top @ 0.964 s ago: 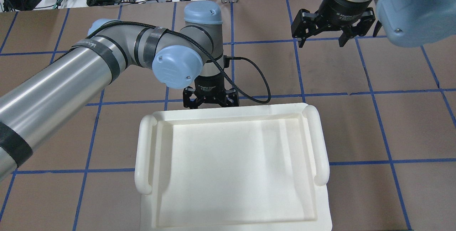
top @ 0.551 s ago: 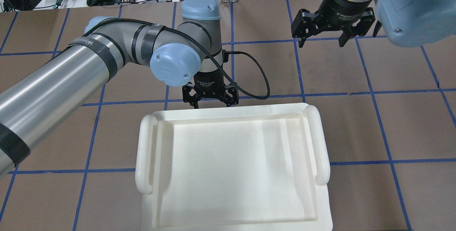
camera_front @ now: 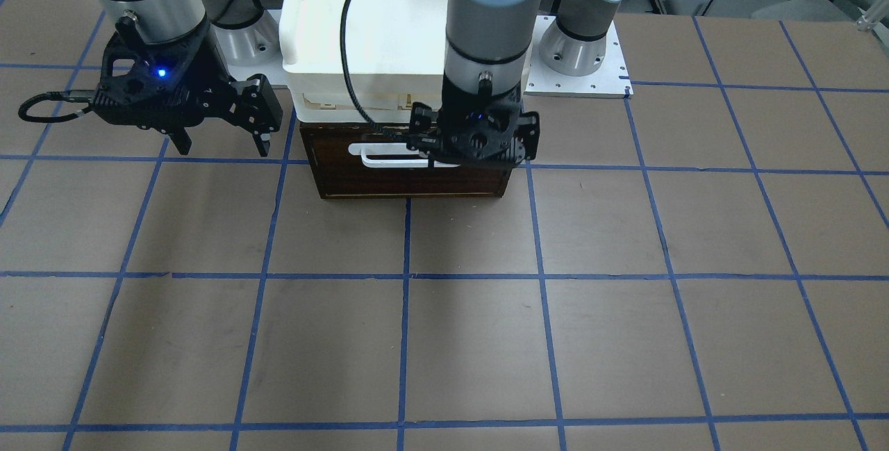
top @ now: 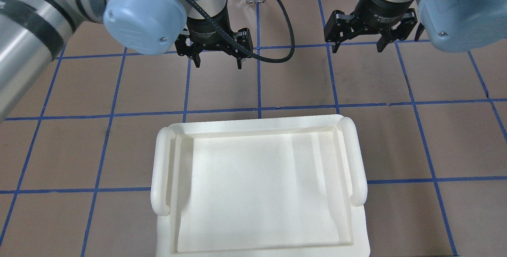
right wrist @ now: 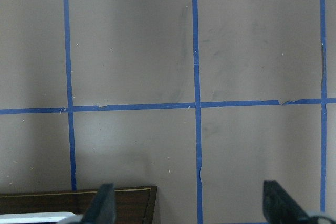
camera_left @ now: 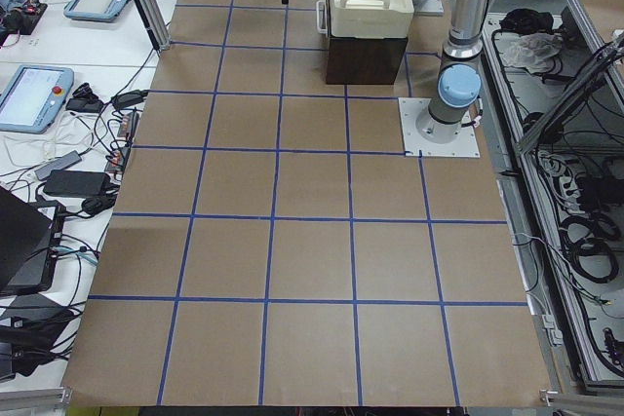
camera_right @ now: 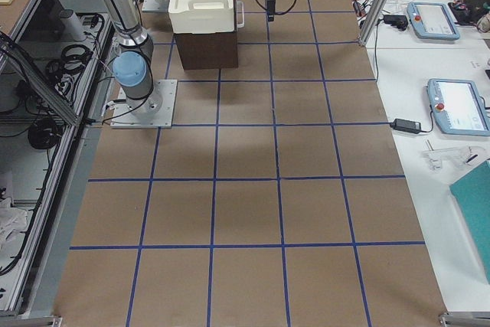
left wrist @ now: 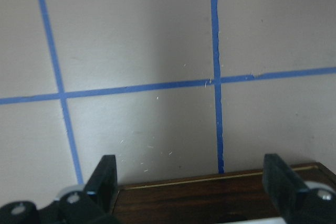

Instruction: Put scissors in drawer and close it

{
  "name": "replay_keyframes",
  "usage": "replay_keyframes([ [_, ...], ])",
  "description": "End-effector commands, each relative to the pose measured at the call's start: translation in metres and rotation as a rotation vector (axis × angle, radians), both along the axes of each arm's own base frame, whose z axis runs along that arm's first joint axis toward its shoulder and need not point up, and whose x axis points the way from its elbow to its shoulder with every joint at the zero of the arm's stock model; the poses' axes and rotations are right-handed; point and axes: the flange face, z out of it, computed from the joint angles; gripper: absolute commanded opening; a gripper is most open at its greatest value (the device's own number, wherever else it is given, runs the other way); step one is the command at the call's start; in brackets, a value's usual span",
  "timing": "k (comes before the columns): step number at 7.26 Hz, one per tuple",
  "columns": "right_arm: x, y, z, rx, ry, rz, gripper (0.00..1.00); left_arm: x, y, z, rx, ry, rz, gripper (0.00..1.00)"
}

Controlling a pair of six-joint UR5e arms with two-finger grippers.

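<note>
The tabletop (camera_front: 486, 312) is brown, ruled into squares by blue tape. At its robot-side edge, between the two arm bases, a dark brown cabinet (camera_left: 366, 57) carries a white plastic tray (top: 257, 185) with rounded grips along both short sides.

The drawer (camera_front: 410, 185) sits in this cabinet directly under the tray. Only its front shows. It is dark brown with a wood grain, framed by a thin pale line near its edges. From overhead nothing of it sticks out past the tray's far rim, so it looks pushed in. What is inside cannot be seen in any view.

The left tool (top: 218, 63) points down above the tabletop on the operators' side of the drawer front. In the front-facing view it overlaps the front. Its two black fingers (left wrist: 106, 174) are spread wide with nothing between them, and its wrist camera looks past them onto a strip of the front's dark wood and the tape lines.

The right tool (top: 357, 47) hangs off to the robot's right of the cabinet, clear of it. It is also spread wide and holds nothing.

A white bar handle (camera_front: 389, 157) runs level across the upper part of the drawer front. One end of it is hidden behind the left tool in the front-facing view.
</note>
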Motion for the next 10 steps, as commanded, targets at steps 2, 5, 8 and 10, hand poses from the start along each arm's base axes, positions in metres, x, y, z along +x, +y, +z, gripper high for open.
replay_keyframes([
  [2, 0.0, 0.0, 0.0, 0.0, -0.001, 0.0, 1.0, 0.087, 0.059, 0.036, 0.056, -0.008, 0.082, 0.99],
  [5, 0.0, 0.0, 0.0, 0.0, -0.001, 0.0, 1.0, 0.158, 0.048, 0.04, 0.034, 0.013, 0.102, 0.99],
  [8, 0.0, 0.0, 0.0, 0.0, -0.001, 0.0, 1.0, 0.149, 0.03, 0.041, 0.025, 0.009, 0.07, 1.0],
  [10, 0.0, 0.0, 0.0, 0.0, -0.001, 0.0, 1.0, 0.148, 0.019, 0.043, -0.038, 0.007, 0.065, 1.0],
])
